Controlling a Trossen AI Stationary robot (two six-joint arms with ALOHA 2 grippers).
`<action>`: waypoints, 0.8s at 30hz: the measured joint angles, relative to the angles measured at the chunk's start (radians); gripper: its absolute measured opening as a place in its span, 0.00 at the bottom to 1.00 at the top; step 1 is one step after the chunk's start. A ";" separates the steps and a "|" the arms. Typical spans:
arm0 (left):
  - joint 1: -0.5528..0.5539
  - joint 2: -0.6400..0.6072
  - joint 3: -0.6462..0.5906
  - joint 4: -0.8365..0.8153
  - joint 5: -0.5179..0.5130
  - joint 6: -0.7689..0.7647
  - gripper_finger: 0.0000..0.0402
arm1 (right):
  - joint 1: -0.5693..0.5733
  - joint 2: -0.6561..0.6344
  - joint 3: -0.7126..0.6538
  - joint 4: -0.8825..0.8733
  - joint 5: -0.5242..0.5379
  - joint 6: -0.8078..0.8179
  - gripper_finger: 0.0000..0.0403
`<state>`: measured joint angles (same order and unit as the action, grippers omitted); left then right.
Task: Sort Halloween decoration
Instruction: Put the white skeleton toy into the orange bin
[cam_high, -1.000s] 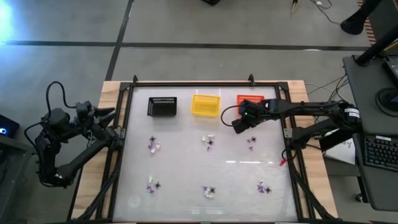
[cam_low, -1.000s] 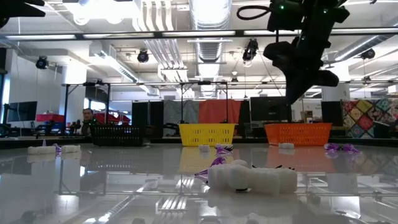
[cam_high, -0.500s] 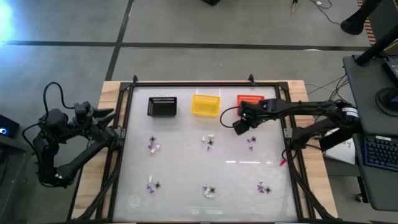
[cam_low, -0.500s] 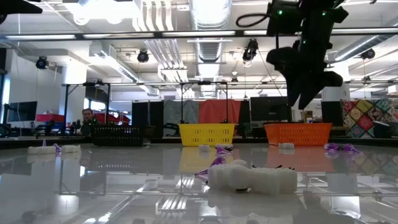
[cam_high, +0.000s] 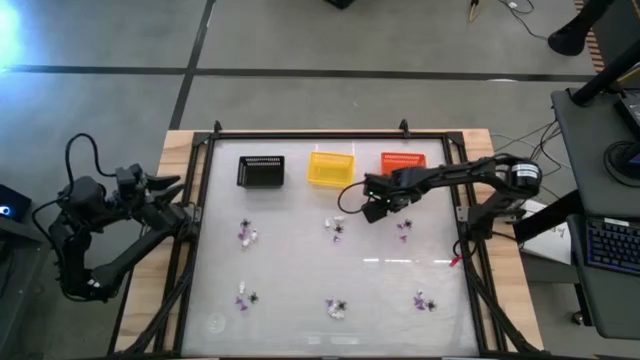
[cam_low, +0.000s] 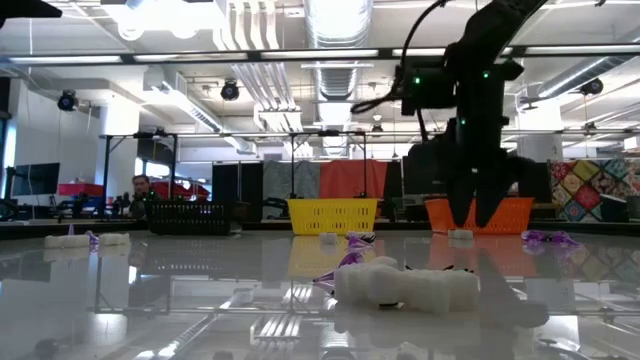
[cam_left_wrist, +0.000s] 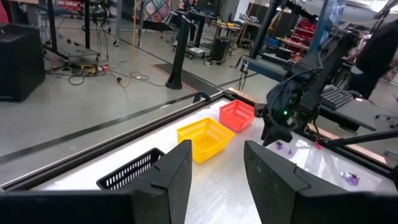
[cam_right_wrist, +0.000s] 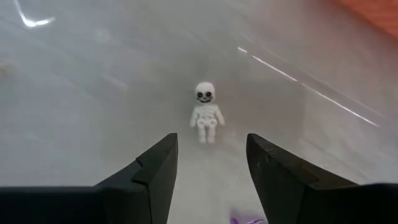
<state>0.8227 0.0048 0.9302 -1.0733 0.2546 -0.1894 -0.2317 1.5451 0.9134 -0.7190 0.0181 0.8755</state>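
Since the earlier frame, the right end effector has been lowered toward the bench, and its fingers, pinched together then, are now spread apart with nothing between them. It is now seen in front of the orange basket, low over a white skeleton figure. The left end effector has stayed off the bench's left edge, fingers apart, empty.

The skeleton lies flat on the glossy white bench, skull end pointing away from the right end effector, long axis running roughly in line with the gap between the fingers. It is a small molded piece, round head, stubby limbs.

Other tiny purple, black and white trinkets are scattered in small clusters across the bench's middle and near edge. The black basket, yellow basket and orange basket are slatted plastic, lined along the far edge.
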 joint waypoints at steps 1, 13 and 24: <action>0.000 0.000 0.002 0.000 0.000 0.000 0.32 | 0.000 0.010 0.000 0.004 0.000 0.000 0.45; 0.000 0.000 0.005 -0.003 0.000 0.001 0.32 | -0.040 0.077 0.003 0.098 0.004 -0.011 0.40; 0.000 0.000 0.005 -0.046 0.000 0.005 0.32 | -0.042 0.061 0.001 0.072 -0.023 0.003 0.08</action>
<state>0.8223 0.0048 0.9352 -1.1191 0.2546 -0.1845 -0.2737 1.6057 0.9145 -0.6467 -0.0044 0.8787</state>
